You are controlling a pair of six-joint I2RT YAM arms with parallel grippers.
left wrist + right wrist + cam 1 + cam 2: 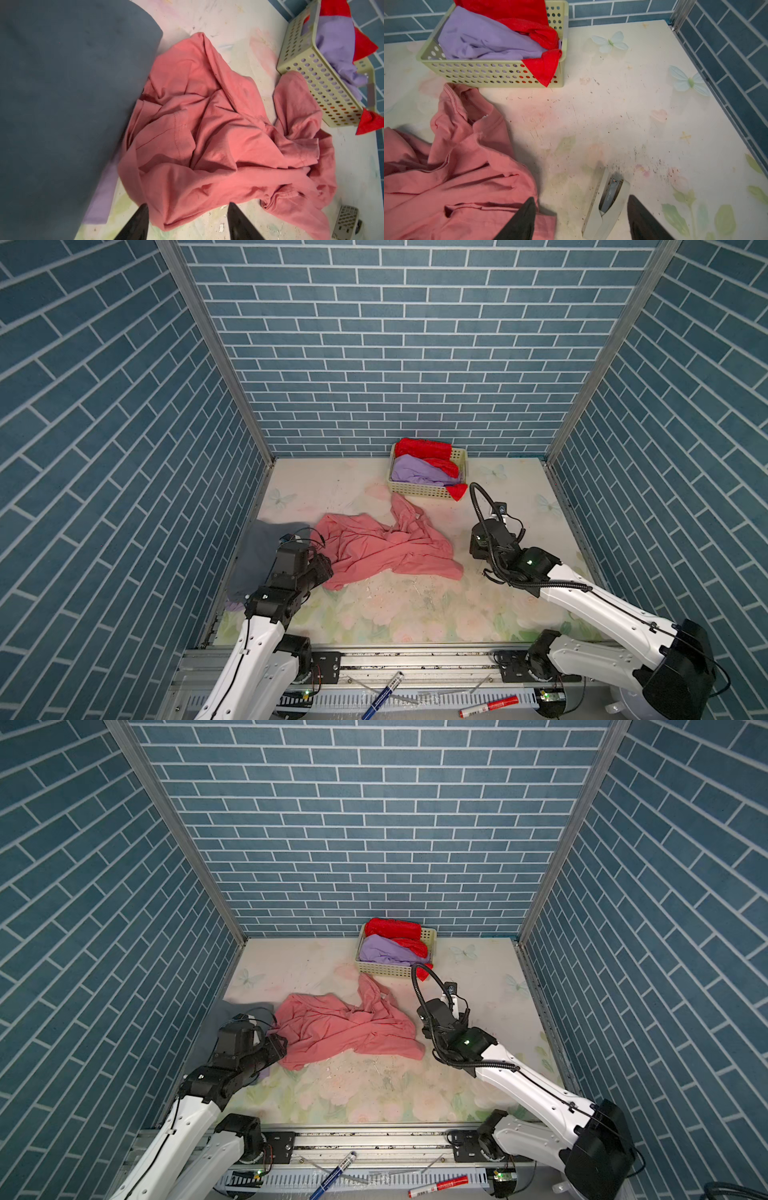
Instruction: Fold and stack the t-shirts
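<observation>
Salmon t-shirt [374, 547] crumpled at counter [498, 506] centre; grey t-shirt [257, 556] at 9 o'clock. Basket [415, 489] at 12 o'clock holds lavender t-shirt [419, 472], red t-shirt [424, 449]. Only wrist views show jaws clearly — left gripper [188, 204], right gripper [581, 197] both released.

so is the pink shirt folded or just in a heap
Not folded: the salmon pink shirt lies crumpled on the table, creased all over, one end bunched up near the basket.

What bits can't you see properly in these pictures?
- Grey shirt: in both top views the left arm covers its near part; in the left wrist view it is blurred.
- Lavender cloth under it: only a strip shows.
- Red shirt in the basket: partly hidden behind the lavender shirt.
</observation>
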